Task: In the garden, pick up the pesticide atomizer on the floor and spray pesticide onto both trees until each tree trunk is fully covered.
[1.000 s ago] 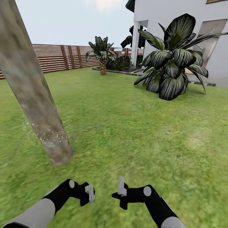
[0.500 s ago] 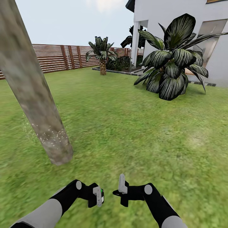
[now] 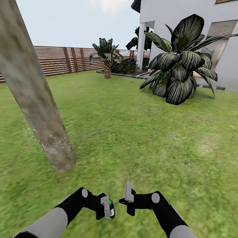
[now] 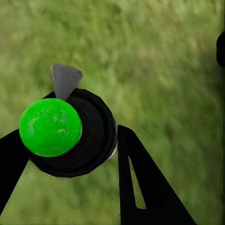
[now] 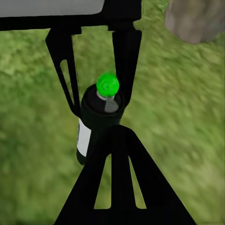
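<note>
The pesticide atomizer (image 3: 111, 209) is held upright between the fingers of the left claw (image 3: 108, 208), well above the floor (image 3: 138, 138). The tree trunk (image 3: 39, 112) lies ahead and to the left of it. The right claw (image 3: 128, 197) is empty, but its state cannot be told.

Tree trunk (image 3: 36, 99): rough-looking, mottled grey-beige bark, matt, speckled with fine white dots near base. Fence (image 3: 62, 59): brown wooden slats. Pesticide atomizer (image 5: 98, 124): dark smooth body, plastic-like, slight sheen; white label patch; glossy bright-green cap; grey matt nozzle. Lawn (image 3: 138, 132): blurry green grass, matt. House wall (image 3: 165, 15): smooth white.
</note>
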`<state>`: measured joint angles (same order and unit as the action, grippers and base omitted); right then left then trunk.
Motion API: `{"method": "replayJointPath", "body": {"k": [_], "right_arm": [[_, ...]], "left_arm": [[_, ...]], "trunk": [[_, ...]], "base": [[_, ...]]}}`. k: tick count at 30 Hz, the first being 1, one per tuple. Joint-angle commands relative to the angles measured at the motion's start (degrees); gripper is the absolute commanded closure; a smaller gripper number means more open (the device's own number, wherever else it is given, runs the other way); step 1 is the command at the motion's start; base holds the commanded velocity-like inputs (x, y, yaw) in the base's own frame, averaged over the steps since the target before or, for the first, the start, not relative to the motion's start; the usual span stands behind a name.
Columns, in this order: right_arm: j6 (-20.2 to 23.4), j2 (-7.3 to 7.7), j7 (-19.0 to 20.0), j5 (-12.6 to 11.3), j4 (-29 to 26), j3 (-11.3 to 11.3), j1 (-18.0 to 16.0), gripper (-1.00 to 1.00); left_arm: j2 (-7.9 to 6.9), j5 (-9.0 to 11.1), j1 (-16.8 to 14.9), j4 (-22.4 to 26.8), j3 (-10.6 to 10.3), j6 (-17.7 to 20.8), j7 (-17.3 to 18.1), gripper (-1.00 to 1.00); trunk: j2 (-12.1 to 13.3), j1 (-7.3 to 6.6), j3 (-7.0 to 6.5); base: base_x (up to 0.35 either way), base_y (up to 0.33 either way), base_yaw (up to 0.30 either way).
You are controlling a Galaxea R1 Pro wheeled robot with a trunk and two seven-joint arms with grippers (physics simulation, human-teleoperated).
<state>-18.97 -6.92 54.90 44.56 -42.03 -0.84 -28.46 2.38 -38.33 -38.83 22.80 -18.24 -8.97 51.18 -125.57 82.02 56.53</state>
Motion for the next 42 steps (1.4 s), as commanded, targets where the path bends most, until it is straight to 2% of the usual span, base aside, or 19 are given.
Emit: {"method": "replayJointPath", "body": {"k": [1, 8, 22, 27, 42], "right_arm": [[-0.3, -0.02, 0.0, 0.4, -0.1, 0.1, 0.0, 1.0], [-0.3, -0.02, 0.0, 0.5, -0.1, 0.1, 0.0, 1.0], [-0.2, -0.02, 0.0, 0.5, -0.1, 0.1, 0.0, 1.0], [-0.2, -0.02, 0.0, 0.5, -0.1, 0.1, 0.0, 1.0], [-0.2, -0.02, -0.1, 0.5, 0.0, 0.1, 0.0, 1.0]], "left_arm": [[0.19, -0.6, 0.0, 0.1, 0.0, -0.6, 0.1, 1.0], [1.07, -0.7, 0.0, 0.1, -0.2, -0.8, 1.9, 1.0], [1.9, -0.5, 0.0, 0.2, 0.2, -1.7, 2.1, 1.0], [1.84, 1.7, 0.0, 0.2, 0.2, -2.0, 2.2, 1.0], [2.32, 1.9, 0.0, 0.1, 0.2, -2.6, 2.2, 1.0]], "trunk": [[0.0, -0.01, 0.05], [0.0, -0.01, 0.05], [0.0, -0.01, 0.05], [0.0, -0.01, 0.05], [0.0, -0.01, 0.05]], "base": [[0.0, 0.0, 0.0], [0.0, 0.0, 0.0], [0.0, 0.0, 0.0], [0.0, 0.0, 0.0], [0.0, 0.0, 0.0]]}}
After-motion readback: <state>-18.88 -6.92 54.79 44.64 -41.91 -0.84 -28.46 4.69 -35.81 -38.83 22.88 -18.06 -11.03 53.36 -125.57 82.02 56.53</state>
